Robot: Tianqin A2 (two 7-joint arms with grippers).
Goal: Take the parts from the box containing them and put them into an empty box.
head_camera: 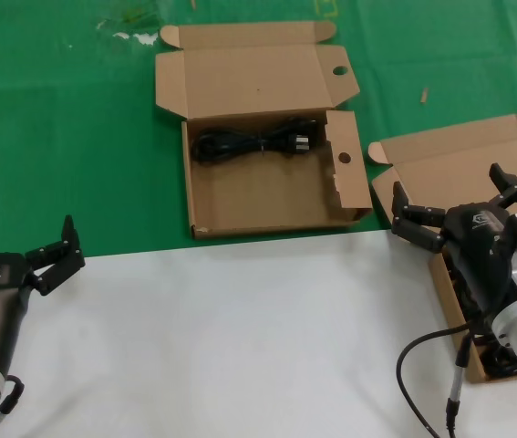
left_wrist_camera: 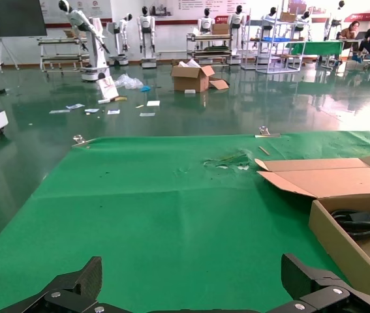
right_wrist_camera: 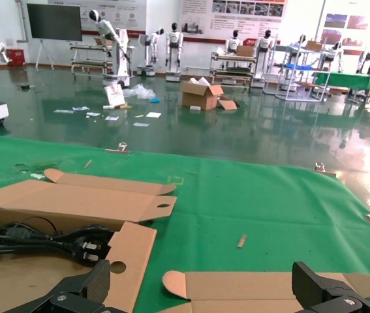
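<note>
Right hand [head_camera: 463, 205], fingers spread and grasping nothing, hovers over the narrow box [head_camera: 413, 173]; contents seemingly cables, mostly hidden.

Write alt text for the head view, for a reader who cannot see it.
A coiled black power cable lies in a wide open cardboard box on green cloth. The open right gripper hovers over a narrower box; the open left gripper waits lower left.
</note>
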